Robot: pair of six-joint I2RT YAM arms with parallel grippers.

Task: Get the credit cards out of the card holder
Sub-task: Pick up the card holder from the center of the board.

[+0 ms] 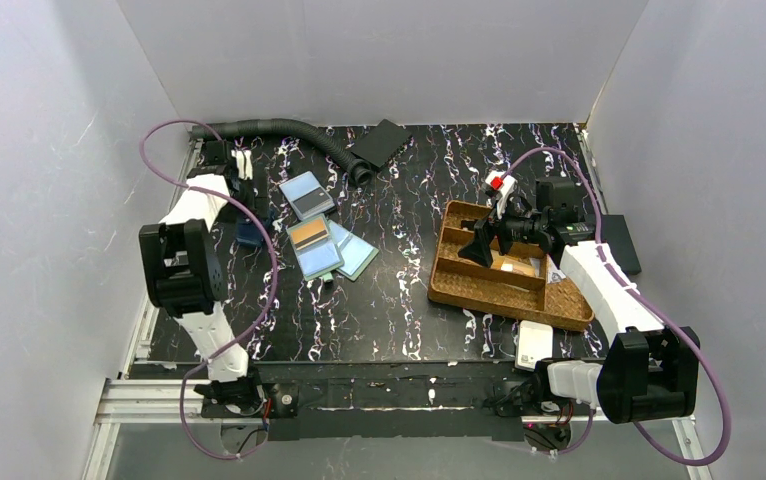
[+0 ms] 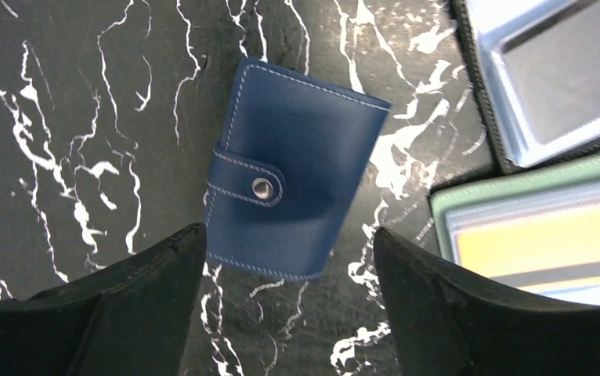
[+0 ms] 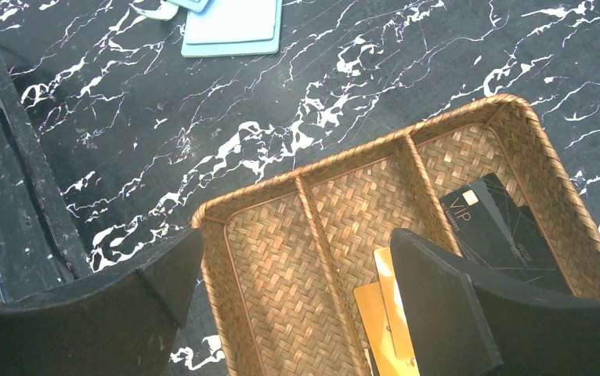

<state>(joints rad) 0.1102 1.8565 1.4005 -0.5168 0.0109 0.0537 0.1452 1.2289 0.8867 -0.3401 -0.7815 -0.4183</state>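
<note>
**Holder shut, left jaws poised above it**

Top view: the holder (image 1: pixel 250 236) lies at the left of the counter (image 1: pixel 409 300), directly under the left jaws. Cards (image 1: pixel 315 246) lie just to its right. The right jaws hang over the tray (image 1: pixel 489 300), well apart from the holder.

Left wrist: the holder (image 2: pixel 297 192) lies flat and closed, its strap (image 2: pixel 247 180) snapped down. The left jaws are spread wide to either side above it and hold nothing. The holder sits skewed to their line. Cards (image 2: pixel 532 243) show at the right edge.

Right wrist: the right jaws are wide open and empty over the tray (image 3: pixel 273 274), which holds orange cards (image 3: pixel 387 313) and a black card (image 3: pixel 493 231).

The step in hand looks like the reach for the holder. Next, the left wrist should turn to match the skew, then descend and close on the long edges. The snap probably needs the right arm to come across.
</note>
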